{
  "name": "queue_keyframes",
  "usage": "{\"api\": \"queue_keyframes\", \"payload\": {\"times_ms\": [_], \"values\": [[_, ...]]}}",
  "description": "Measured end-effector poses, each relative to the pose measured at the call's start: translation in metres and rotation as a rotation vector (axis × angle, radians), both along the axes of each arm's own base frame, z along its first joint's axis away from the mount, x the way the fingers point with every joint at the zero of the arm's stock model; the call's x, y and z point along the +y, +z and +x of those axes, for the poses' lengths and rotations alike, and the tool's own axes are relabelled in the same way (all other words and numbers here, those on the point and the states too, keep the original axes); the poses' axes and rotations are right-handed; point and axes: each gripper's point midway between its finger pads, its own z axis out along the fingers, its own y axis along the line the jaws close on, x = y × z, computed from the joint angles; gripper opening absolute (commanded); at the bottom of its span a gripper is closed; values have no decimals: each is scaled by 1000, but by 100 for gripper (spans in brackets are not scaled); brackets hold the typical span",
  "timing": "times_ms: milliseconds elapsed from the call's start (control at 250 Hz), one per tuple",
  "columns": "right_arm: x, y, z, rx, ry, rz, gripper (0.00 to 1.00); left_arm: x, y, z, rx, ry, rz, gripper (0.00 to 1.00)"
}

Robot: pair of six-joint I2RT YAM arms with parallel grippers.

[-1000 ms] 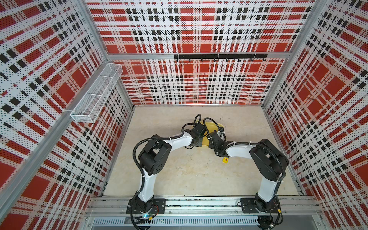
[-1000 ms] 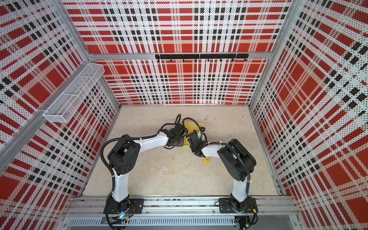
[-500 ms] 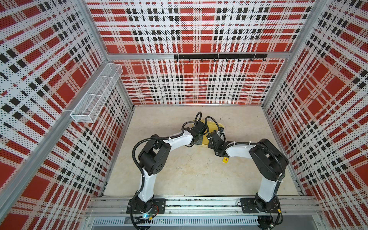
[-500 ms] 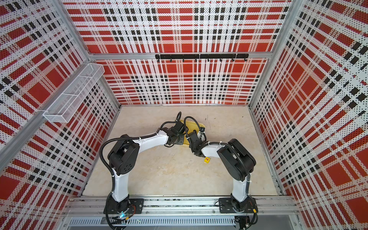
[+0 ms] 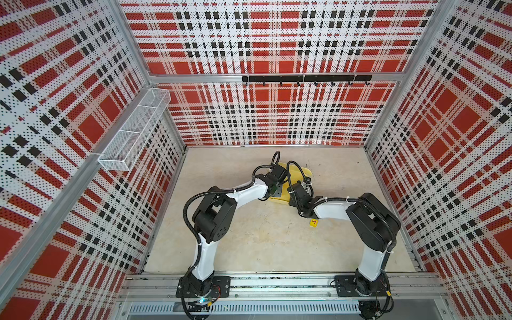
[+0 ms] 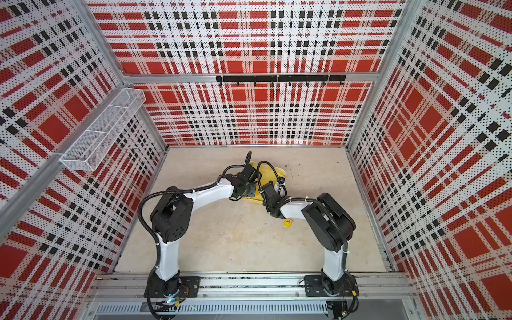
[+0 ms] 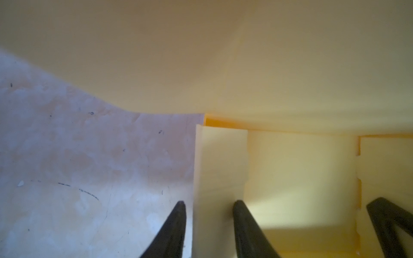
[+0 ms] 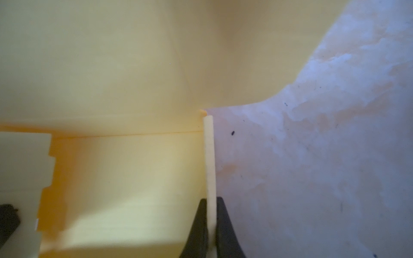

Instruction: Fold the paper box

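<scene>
The paper box (image 5: 303, 171) is pale yellow card lying at the middle back of the floor, also seen in the other top view (image 6: 277, 171), and both arms cover most of it. My left gripper (image 7: 209, 202) stands open astride an upright side wall (image 7: 220, 167) of the box, with a gap at one finger. On the opposite side wall (image 8: 209, 156), my right gripper (image 8: 211, 198) is shut on the thin edge. In both top views the left gripper (image 5: 277, 178) and right gripper (image 5: 300, 188) meet over the box. A large flap (image 7: 223, 55) leans over both wrist cameras.
A tiny yellow cube with a red letter (image 5: 314, 223) lies on the floor under the right forearm. A white wire basket (image 5: 133, 130) hangs on the left wall. A black hook rail (image 5: 304, 79) crosses the back wall. Plaid walls close in three sides.
Both arms stay in nearly the same place over the box. Only a small move of the left gripper, up and toward the back wall, shows in the top views.
</scene>
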Motion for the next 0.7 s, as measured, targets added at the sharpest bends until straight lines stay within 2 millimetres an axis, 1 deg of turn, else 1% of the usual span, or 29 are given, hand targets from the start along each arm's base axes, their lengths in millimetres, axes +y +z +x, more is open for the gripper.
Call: {"api": "queue_keyframes", "payload": {"times_ms": [236,424,552,640,700], "values": [[0,0,0,0,0,-1,0,-2,-13,2,23,-8,12,30],[-1,0,0,-1,-3,-6,0,1,-23,2,31,-2,40,15],[-2,0,0,-1,-5,-10,0,2,-24,5,26,-2,57,9],[-2,0,0,-1,-5,-10,0,1,-24,6,23,-4,61,8],[-2,0,0,-1,-5,-9,0,2,-24,6,22,-4,65,3]]}}
